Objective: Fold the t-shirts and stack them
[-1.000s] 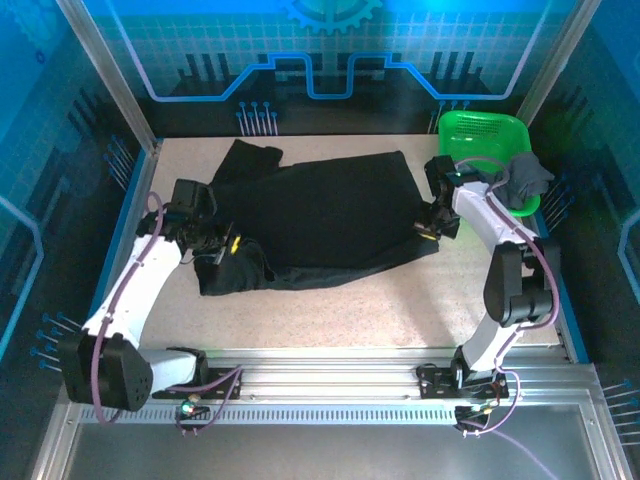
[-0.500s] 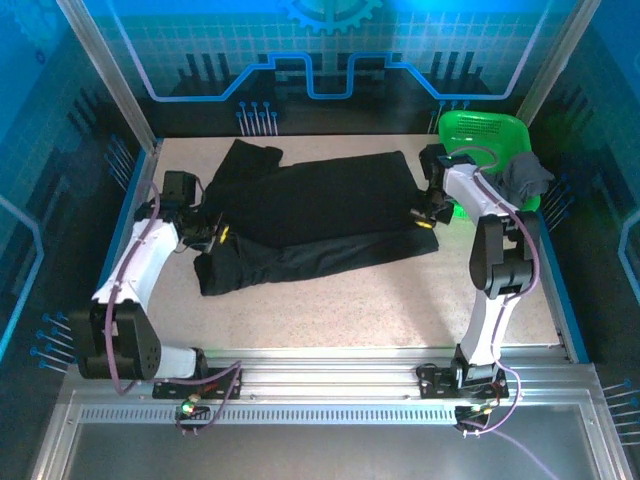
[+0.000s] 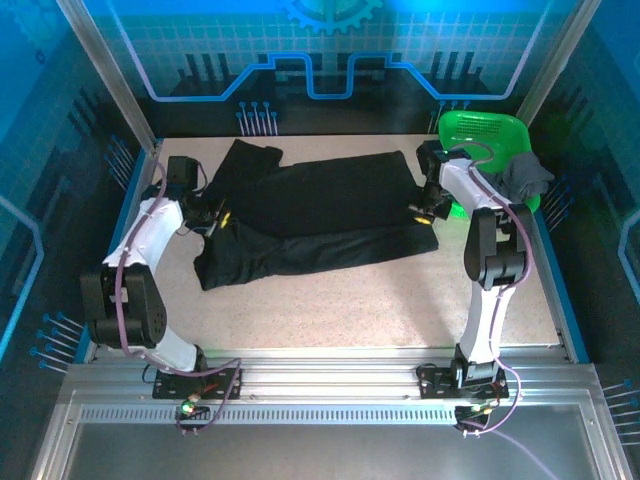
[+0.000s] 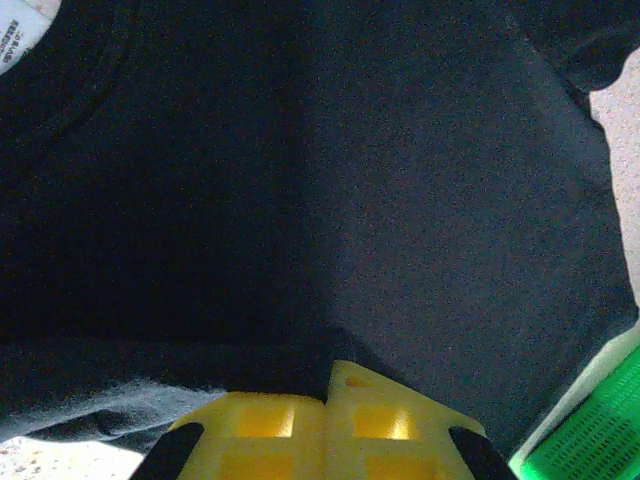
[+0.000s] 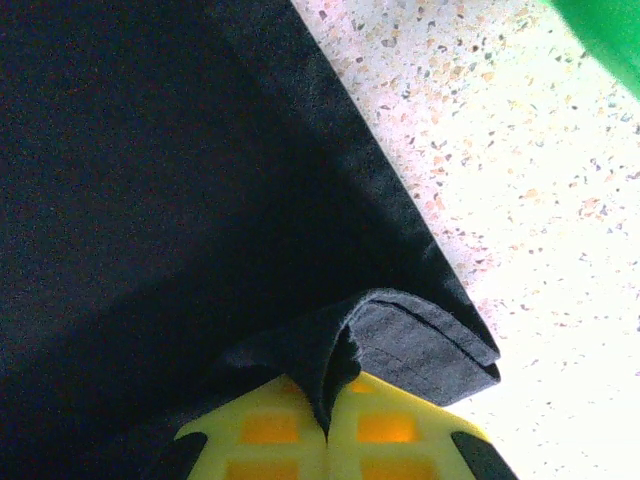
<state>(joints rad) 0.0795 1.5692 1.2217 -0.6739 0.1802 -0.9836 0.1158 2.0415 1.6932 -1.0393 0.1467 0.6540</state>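
The black t-shirt (image 3: 320, 200) lies across the middle of the table, its near half doubled over lengthwise. My left gripper (image 3: 222, 218) is shut on the shirt's left edge; in the left wrist view the yellow fingers (image 4: 290, 425) meet with black cloth (image 4: 300, 200) caught between them. At the shirt's right end my right gripper (image 3: 424, 212) is shut on a folded hem (image 5: 420, 345), which its closed yellow fingers (image 5: 270, 430) pinch. The dark grey t-shirt (image 3: 527, 180) hangs over the basket's right rim.
The bright green mesh basket (image 3: 480, 132) stands at the back right corner, close behind my right arm; its edge shows as basket mesh (image 4: 590, 440) and basket rim (image 5: 600, 25). Speckled tabletop (image 3: 380, 300) lies bare in front of the shirt. A white neck label (image 4: 20, 25) shows.
Both grippers have moved toward the far side, carrying the shirt's near edge over the rest. The shirt is now narrower front to back.
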